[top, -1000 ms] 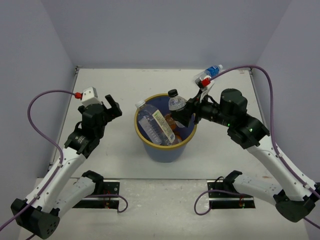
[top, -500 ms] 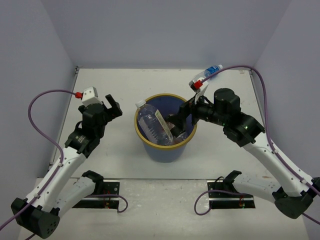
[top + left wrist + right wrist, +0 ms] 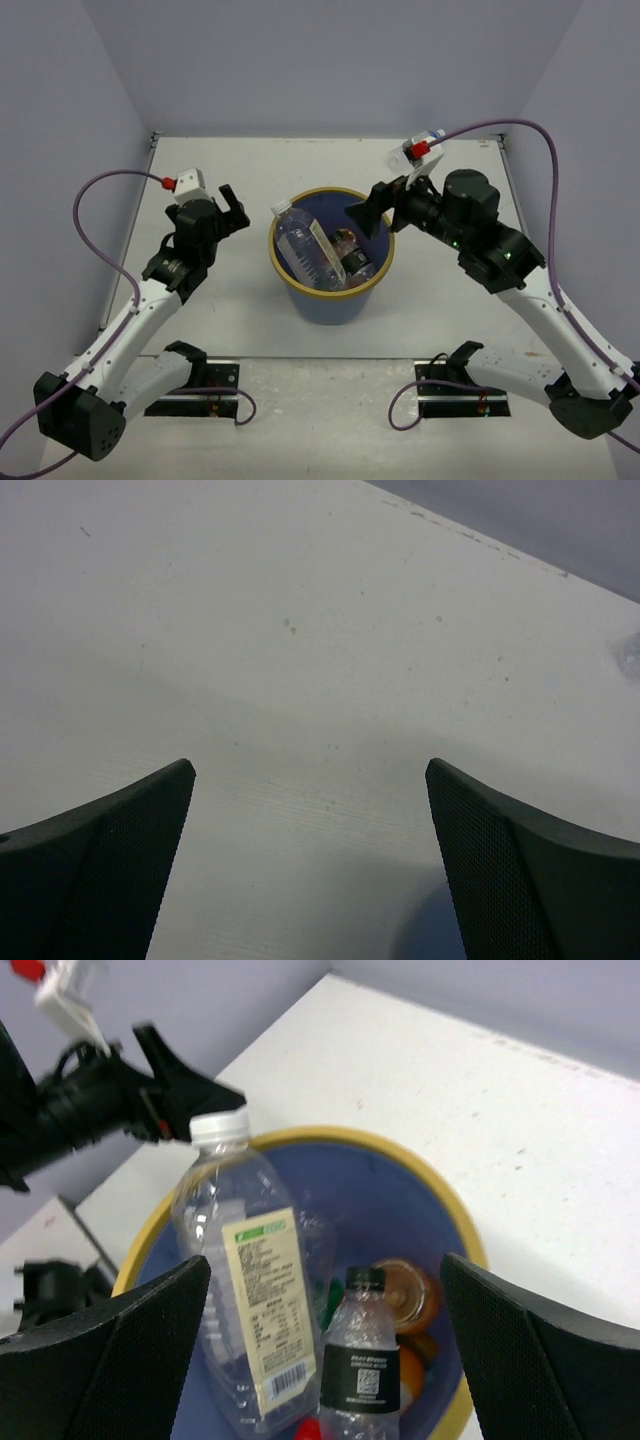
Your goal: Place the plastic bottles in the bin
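Overhead view of two robot arms at a white surface (image 3: 250,160) with a blue bin (image 3: 330,305) in the middle; every place below is given relative to the bin.

The right tool (image 3: 372,203) hangs over the bin's far right rim, fingers spread wide and holding nothing; the left tool (image 3: 235,210) hovers left of the bin, fingers also wide apart and empty, with only bare surface under it.

Inside the bin a tall bottle (image 3: 300,245), clear with a white cap, leans against the left wall with its cap poking above the rim; a black-capped bottle (image 3: 352,258) stands right of it; an orange bottle (image 3: 405,1300) lies beneath; more may be buried, too hidden to count.

Beyond the bin, at the far right corner, a blue-label bottle (image 3: 436,134) seems to lie on the surface, mostly hidden behind the right wrist.

Judged step: the right arm goes for that last bottle.

To do it well: raise the right tool straight up first, so no finger catches the rim or the tall bottle's cap; keep the fingers spread on the way out; come down over the bottle's middle, fingers across its width and not along its length, since a round body may roll; close gently, because thin plastic crushes and slips; keep the left arm parked, away from the path.
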